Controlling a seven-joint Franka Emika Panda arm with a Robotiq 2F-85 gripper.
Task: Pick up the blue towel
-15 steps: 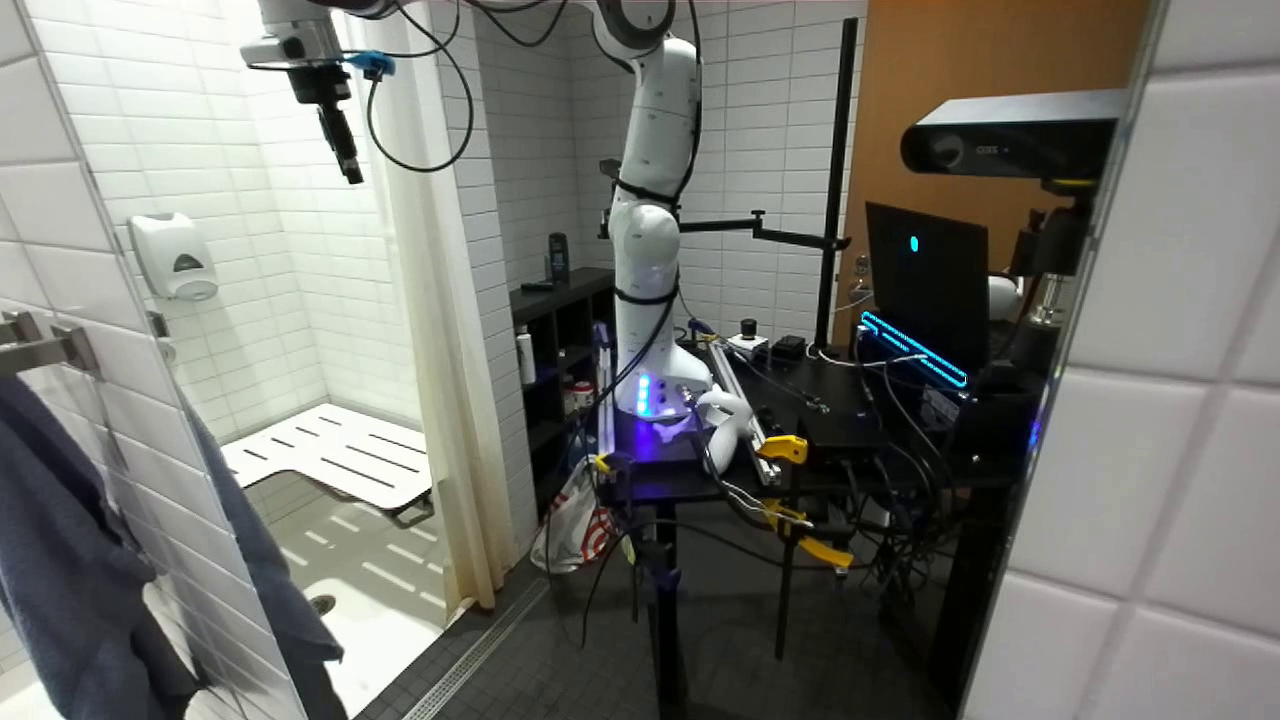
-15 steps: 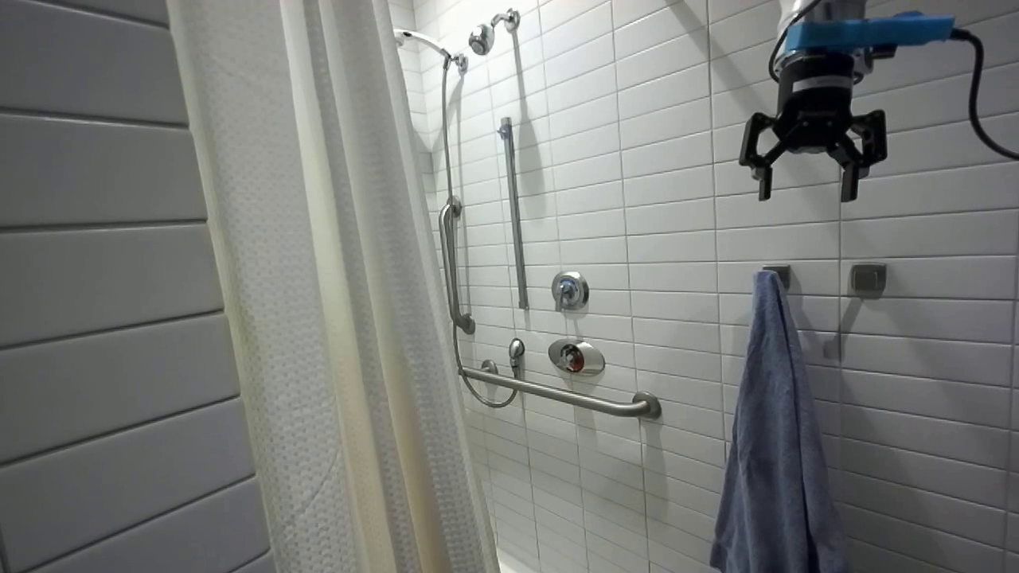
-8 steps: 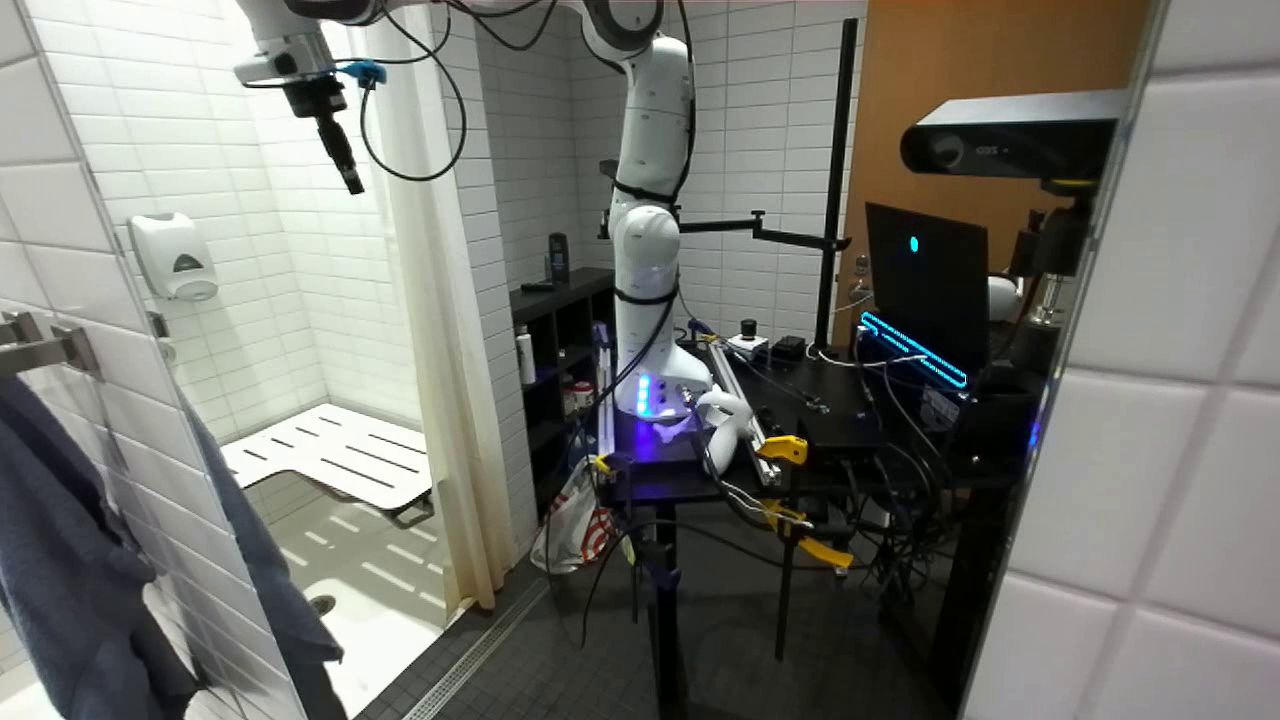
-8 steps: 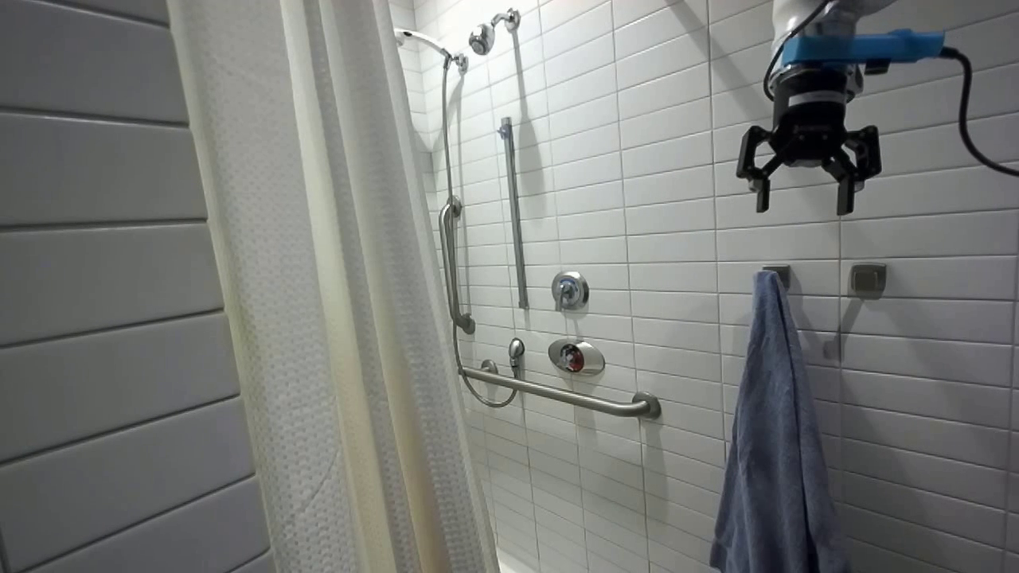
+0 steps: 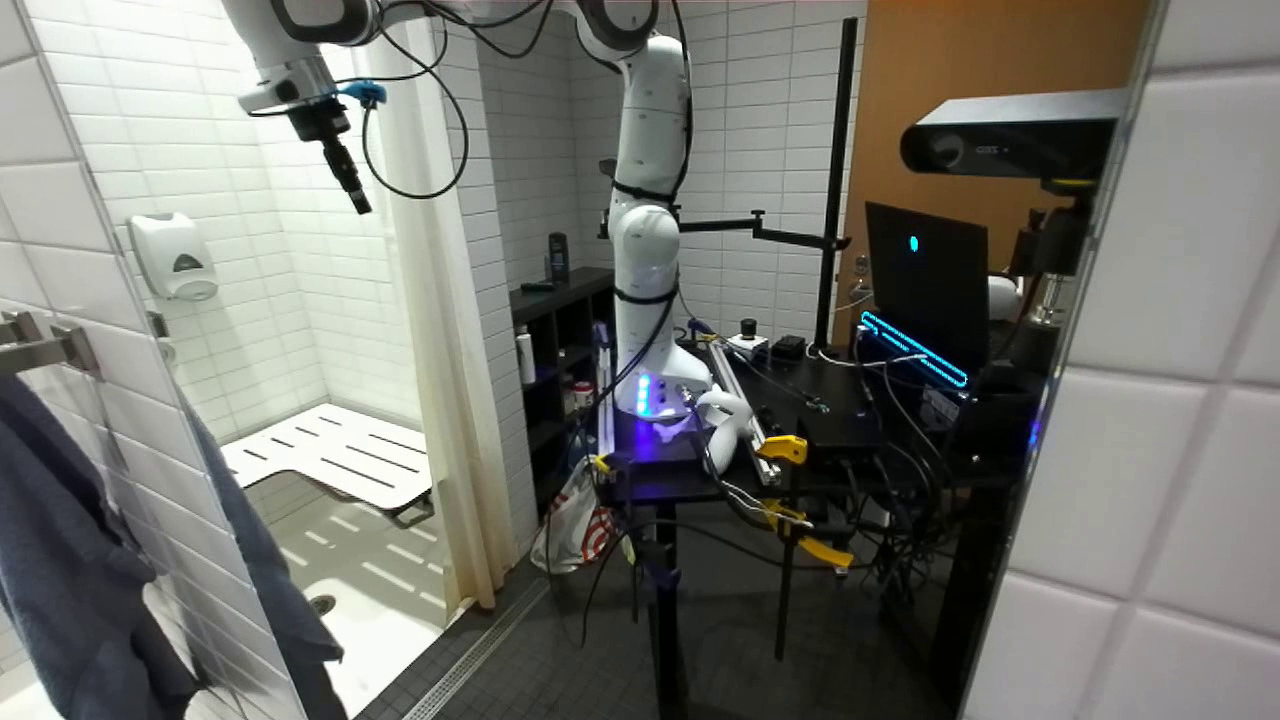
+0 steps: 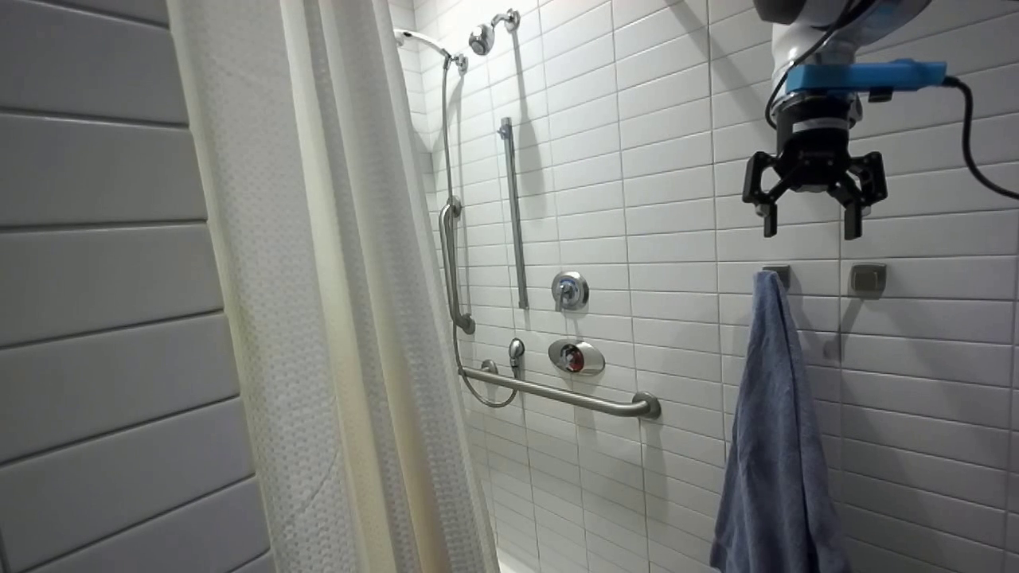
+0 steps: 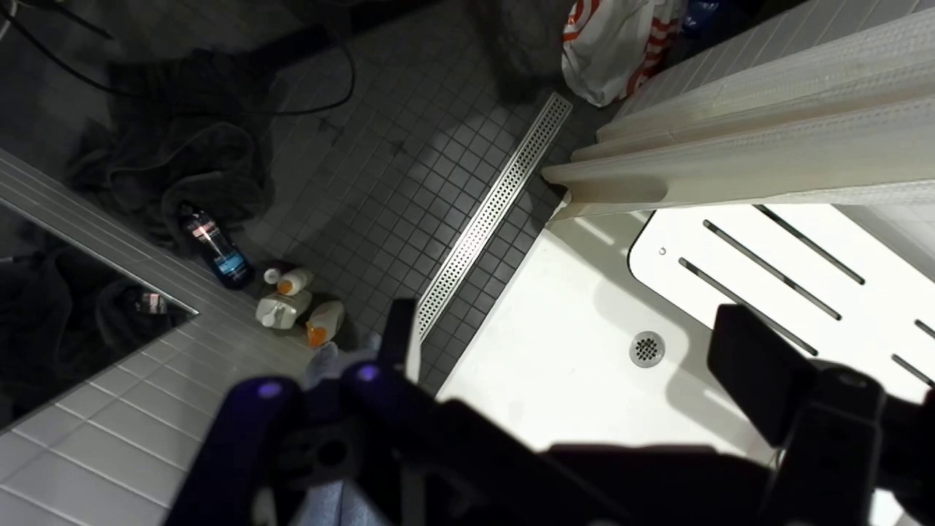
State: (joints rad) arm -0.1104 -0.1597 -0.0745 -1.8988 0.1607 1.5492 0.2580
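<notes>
While the gripper [image 6: 811, 229] hangs at the upper right of an exterior view, fingers [image 6: 853, 221] spread well apart and pointing down, the towel [image 6: 776, 446] is still on its hook [image 6: 782, 276], a bit lower in the frame. Its long axis runs pretty much straight up and down: pinched narrow end at the top, then it flares wider in soft folds until it drops off the bottom edge. Gripper and towel look apart there, with the finger nearer the middle of the frame lined up above the towel's top.

Compared with half a second ago, the gripper's lower in both exterior views and more of the arm [image 6: 836, 49] shows above it. Towel hasn't budged, and the fingers look about as spread as before.

Container-wise, the wrist view has a dark bottle [image 7: 219, 248] at left with a bunch of pale bottles [image 7: 325, 321] just beside it, a couple with orange tops; can't make out what's in any of them. Up top there's a red-and-white bag [image 7: 606, 51], can't tell what it's holding. Near the middle of an exterior view, a black shelf [image 5: 590, 284] holds a white bottle [image 5: 527, 357] at its left edge and a red-and-white jar [image 5: 583, 393] further in, with a black bottle [image 5: 559, 257] standing on top.
</notes>
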